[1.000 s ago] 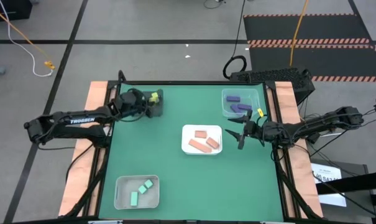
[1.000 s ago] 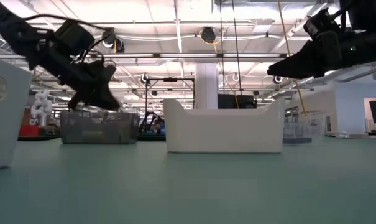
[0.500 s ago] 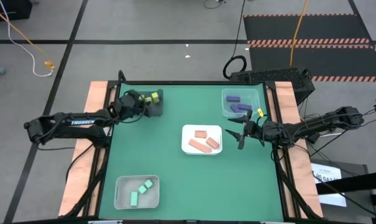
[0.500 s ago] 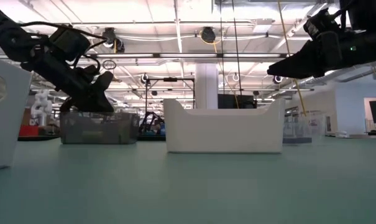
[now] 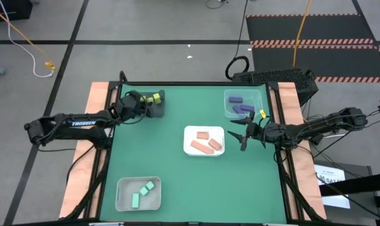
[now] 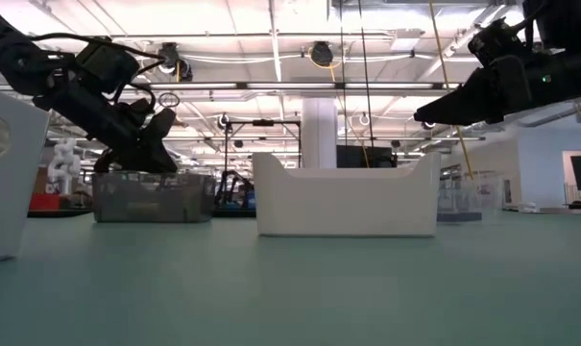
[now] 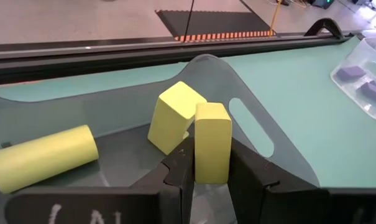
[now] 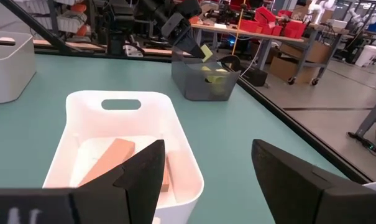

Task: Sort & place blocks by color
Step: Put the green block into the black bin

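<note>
"TROSSEN" in white letters along left arm (image 5: 83, 122); no other text legible.

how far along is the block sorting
Nearly done. Purple blocks sit in the clear tray, pink blocks in the white tray, green blocks in the grey-white tray. The left gripper holds a yellow block over the dark tray; release remains. The right gripper waits open.

The yellow block (image 7: 211, 142) looks smooth and matt. The dark grey tray (image 7: 250, 134) is translucent glossy plastic, the white tray (image 8: 175, 134) opaque smooth plastic, the table (image 5: 177, 166) matt green.
</note>
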{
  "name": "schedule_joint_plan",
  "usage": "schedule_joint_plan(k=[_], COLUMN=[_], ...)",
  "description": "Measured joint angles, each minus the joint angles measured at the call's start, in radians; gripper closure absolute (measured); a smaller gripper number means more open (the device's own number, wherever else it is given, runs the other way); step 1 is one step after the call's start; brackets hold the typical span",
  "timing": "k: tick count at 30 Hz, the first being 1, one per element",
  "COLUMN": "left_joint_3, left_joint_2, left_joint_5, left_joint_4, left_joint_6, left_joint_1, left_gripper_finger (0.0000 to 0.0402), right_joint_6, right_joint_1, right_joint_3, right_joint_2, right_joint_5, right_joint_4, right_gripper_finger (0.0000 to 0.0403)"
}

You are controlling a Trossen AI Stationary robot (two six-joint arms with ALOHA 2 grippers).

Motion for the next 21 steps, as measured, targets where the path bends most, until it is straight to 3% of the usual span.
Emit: schedule_joint_plan(k=[9, 17, 21], left_joint_3=[0.001, 0.001, 0.001], left_joint_2=[0.0, 0.0, 0.0], left_joint_5=[-0.015, -0.016, -0.015], left_joint_4=[0.01, 0.049, 0.061], left_joint_6=[0.13, 0.123, 0.038], left_joint_1=[0.0, 0.0, 0.0], left_gripper_finger=[0.032, 0.0342, 0.0339], right_joint_6=[0.0, 0.0, 0.0], right_joint_1=[0.0, 0.0, 0.0], right_joint_3=[0.0, 0.0, 0.0], right_joint_2=[0.0, 0.0, 0.0], right_joint_5=[0.0, 0.0, 0.0], right_joint_4=[0.0, 0.0, 0.0], right_gripper_finger=[0.0168, 0.0168, 0.0168])
